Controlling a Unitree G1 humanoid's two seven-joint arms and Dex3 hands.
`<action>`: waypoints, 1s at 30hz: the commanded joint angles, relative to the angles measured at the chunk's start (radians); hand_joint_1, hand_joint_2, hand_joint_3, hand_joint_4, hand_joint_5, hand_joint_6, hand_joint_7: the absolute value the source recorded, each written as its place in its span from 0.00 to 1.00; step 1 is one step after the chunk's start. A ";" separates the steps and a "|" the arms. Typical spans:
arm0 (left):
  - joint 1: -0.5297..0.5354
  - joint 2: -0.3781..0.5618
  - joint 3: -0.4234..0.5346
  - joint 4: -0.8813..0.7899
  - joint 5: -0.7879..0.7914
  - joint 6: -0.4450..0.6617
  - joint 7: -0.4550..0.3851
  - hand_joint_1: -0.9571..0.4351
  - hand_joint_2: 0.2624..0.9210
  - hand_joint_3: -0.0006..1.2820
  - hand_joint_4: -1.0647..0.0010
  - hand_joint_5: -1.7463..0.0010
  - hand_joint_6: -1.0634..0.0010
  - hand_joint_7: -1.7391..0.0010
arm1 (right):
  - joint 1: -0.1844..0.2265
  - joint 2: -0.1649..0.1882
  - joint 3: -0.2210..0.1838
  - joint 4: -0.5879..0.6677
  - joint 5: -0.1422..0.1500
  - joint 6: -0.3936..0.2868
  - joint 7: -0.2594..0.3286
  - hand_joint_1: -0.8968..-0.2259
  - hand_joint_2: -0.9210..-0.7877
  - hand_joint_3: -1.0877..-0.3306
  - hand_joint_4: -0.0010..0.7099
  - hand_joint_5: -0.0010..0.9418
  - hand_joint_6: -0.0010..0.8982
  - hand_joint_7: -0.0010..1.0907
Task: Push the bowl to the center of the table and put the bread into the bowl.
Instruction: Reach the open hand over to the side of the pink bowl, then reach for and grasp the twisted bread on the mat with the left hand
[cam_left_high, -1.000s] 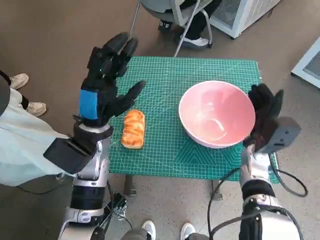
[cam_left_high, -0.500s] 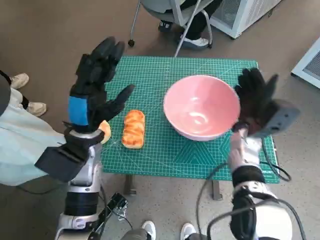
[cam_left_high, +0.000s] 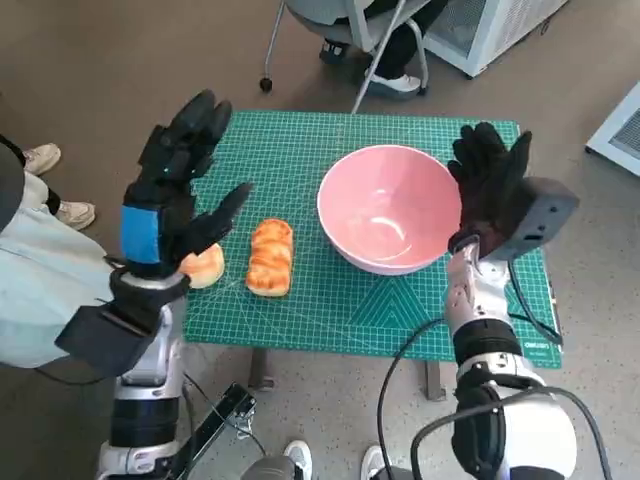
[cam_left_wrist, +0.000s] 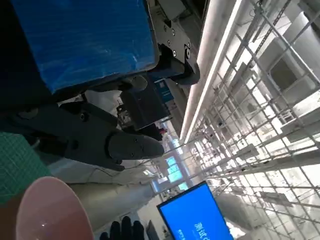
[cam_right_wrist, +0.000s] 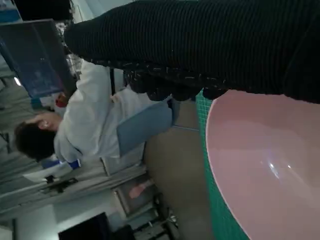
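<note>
Two hands of mine hang over a green cutting mat (cam_left_high: 330, 300) that covers the small table, and neither holds anything. Largest on the mat is the pink bowl (cam_left_high: 390, 222), standing upright near the middle, a little toward my right. My right hand (cam_left_high: 492, 188), in its knitted glove, stands just beside the bowl's outer wall with fingers spread upward; from the head view I cannot tell whether the palm touches the rim. My right wrist view shows the glove close against the bowl's edge (cam_right_wrist: 260, 165), with a person in a white top (cam_right_wrist: 87, 120) beyond the table. My left hand (cam_left_high: 175, 190), blue tape on its back, is raised above the mat's left part, fingers released and apart. Below it lies the bread (cam_left_high: 269, 257), an oblong golden loaf just left of the bowl, not touching it. Smallest is a round bun (cam_left_high: 204, 266), half hidden behind my left hand, close beside the loaf.
</note>
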 joint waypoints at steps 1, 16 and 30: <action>0.024 0.053 0.010 -0.031 0.020 0.021 -0.023 0.46 1.00 0.17 0.56 1.00 0.61 0.85 | 0.002 -0.010 0.016 0.011 -0.021 0.013 -0.003 0.56 0.00 0.33 0.36 0.01 0.05 0.68; -0.055 0.425 -0.045 0.104 0.242 -0.056 -0.234 0.52 1.00 0.13 0.54 1.00 0.59 0.86 | 0.003 -0.084 0.118 -0.053 -0.095 -0.224 0.132 0.54 0.00 0.31 0.43 0.02 0.06 0.62; -0.304 0.539 -0.274 0.432 0.457 -0.285 -0.377 0.66 1.00 0.02 0.57 1.00 0.50 0.89 | 0.100 -0.045 0.142 -0.341 0.153 -0.538 0.635 0.42 0.00 0.41 0.50 0.03 0.10 0.63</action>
